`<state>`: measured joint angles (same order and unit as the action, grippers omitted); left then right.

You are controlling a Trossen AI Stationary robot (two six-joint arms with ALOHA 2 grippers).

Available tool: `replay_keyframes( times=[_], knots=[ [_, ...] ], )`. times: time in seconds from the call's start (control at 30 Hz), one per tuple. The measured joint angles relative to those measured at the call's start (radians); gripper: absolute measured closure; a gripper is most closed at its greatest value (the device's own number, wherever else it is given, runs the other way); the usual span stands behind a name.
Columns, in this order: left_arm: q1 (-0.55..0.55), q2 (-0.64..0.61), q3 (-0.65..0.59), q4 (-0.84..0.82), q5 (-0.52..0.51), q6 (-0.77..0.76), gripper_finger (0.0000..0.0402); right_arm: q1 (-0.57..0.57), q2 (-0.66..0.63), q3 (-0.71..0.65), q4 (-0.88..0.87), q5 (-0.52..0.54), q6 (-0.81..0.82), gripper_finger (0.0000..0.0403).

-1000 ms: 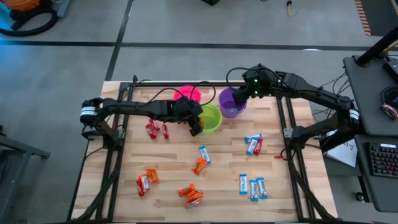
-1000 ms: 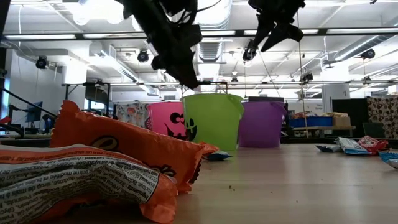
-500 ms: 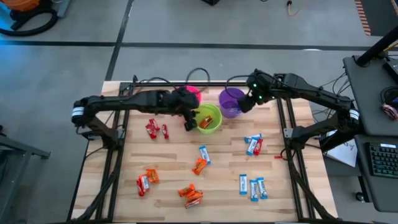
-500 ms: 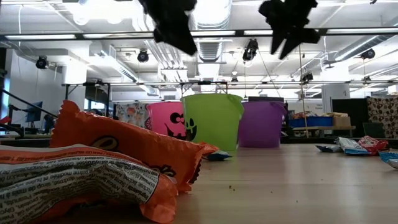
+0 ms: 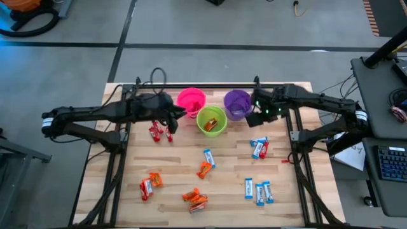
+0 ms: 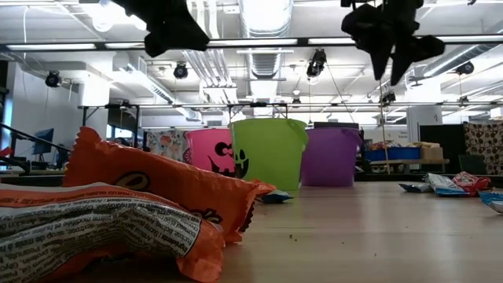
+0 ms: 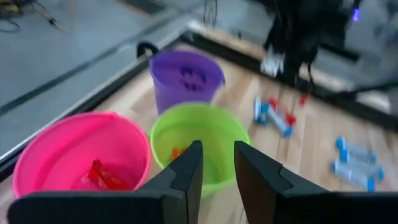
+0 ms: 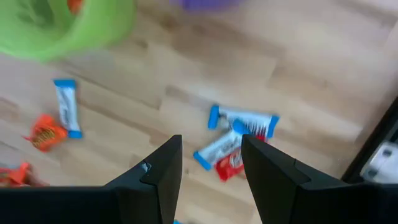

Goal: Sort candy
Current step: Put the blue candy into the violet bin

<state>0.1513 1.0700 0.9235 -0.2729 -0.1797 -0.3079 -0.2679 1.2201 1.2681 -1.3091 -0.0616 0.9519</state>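
Candy lies scattered across your wooden desk; concrete floor surrounds it. Left tool beside the pink cup, right tool beside the purple cup: both apart, empty.

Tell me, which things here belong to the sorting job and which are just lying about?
Job:
- wrapped candies
- pink cup, green cup, purple cup
- left hand, right hand, both empty

Lying about:
- keyboard
- orange vacuum
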Motion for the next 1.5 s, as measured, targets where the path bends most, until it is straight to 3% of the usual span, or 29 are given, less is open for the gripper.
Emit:
replay_keyframes(
  times=[0.2,0.43,0.67,0.93,1.17,1.5],
  knots=[
    [0.0,-0.079,-0.093,0.124,-0.111,-0.011,0.0326,0.133,0.0,-0.14,0.057,-0.003,0.182,0.0245],
    [0.0,-0.106,-0.082,0.118,-0.248,0.096,0.0326,0.225,0.006,-0.374,0.311,-0.025,0.376,0.0245],
    [0.001,-0.109,-0.068,0.114,-0.268,0.167,0.0326,0.24,0.013,-0.56,0.454,-0.023,0.516,0.0245],
    [0.001,-0.108,-0.068,0.086,-0.268,0.168,0.0326,0.24,0.013,-0.653,0.58,0.019,0.521,0.0254],
    [0.001,-0.108,-0.068,0.074,-0.268,0.168,0.0326,0.24,0.013,-0.669,0.627,0.035,0.515,0.0291],
    [0.001,-0.107,-0.068,0.074,-0.268,0.168,0.0326,0.239,0.013,-0.671,0.648,0.043,0.471,0.0387]
  ],
)
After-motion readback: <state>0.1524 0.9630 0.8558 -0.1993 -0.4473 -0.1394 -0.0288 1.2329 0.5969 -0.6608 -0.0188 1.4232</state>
